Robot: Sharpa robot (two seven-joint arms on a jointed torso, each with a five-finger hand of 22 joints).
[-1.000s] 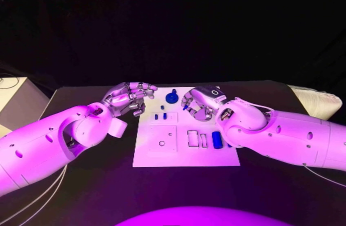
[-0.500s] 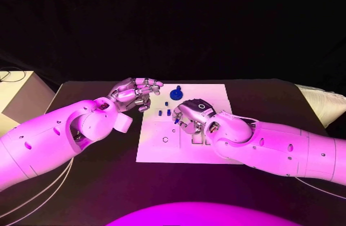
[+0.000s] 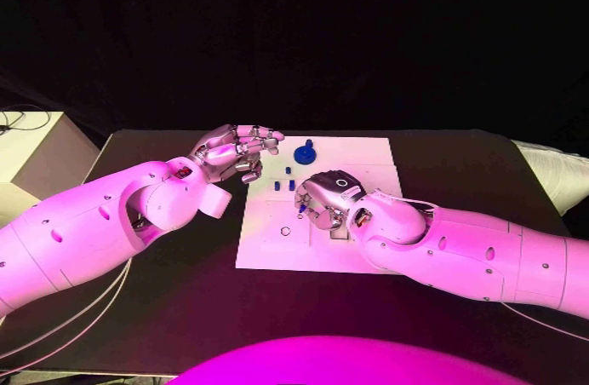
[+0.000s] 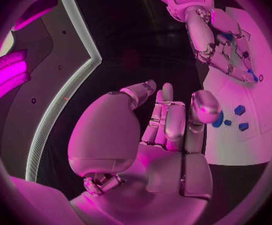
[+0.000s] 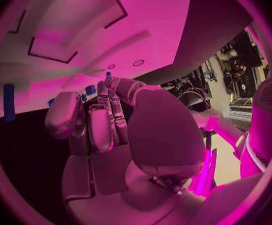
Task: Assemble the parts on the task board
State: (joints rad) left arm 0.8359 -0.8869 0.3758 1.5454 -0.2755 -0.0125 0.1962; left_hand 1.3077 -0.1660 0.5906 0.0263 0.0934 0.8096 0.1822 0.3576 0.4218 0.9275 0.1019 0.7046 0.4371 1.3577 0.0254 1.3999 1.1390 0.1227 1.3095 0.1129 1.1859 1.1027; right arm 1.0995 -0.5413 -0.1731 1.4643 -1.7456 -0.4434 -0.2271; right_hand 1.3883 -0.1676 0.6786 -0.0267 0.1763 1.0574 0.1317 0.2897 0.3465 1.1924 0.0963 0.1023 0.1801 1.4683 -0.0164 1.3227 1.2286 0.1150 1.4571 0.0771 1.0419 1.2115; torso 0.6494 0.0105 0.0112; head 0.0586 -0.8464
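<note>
Board's [image 3: 368,159] sitting mid-bench [image 3: 147,146]. My right hand [image 3: 322,199] is over its middle, pinching a small blue part [image 3: 300,209] at its fingertips. Left hand [image 3: 233,157] hovers off the board's left edge, fingers curled, holding nothing.

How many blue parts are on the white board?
5: round blue part at the board's far edge; three small blue parts nearer; a blue peg in the right robot hand's fingertips. Others may be hidden.
</note>
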